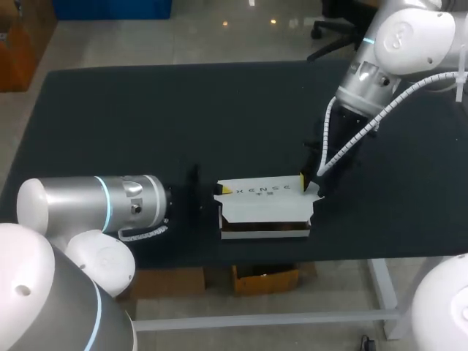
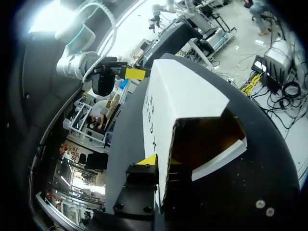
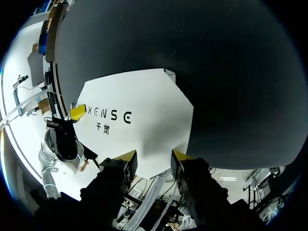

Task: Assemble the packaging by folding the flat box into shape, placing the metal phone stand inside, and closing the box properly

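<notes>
White box on black table, close to the table's near edge, printed panel facing up, folded into shape but not closed. Brown cardboard inside seen through the open end on the left-arm side, and as a dark slit along the near long side. Small flap jutting out at the opposite end. Left gripper right at the box's open end, against the edge of the top panel; in plain view, shut with the panel's edge pinched between its tips. Right gripper at the box's far end, coming down from above and behind the box; part open, with its two yellow tips at the edge of the white panel, not pinching it. Both grippers at opposite ends of the box, box between them.
</notes>
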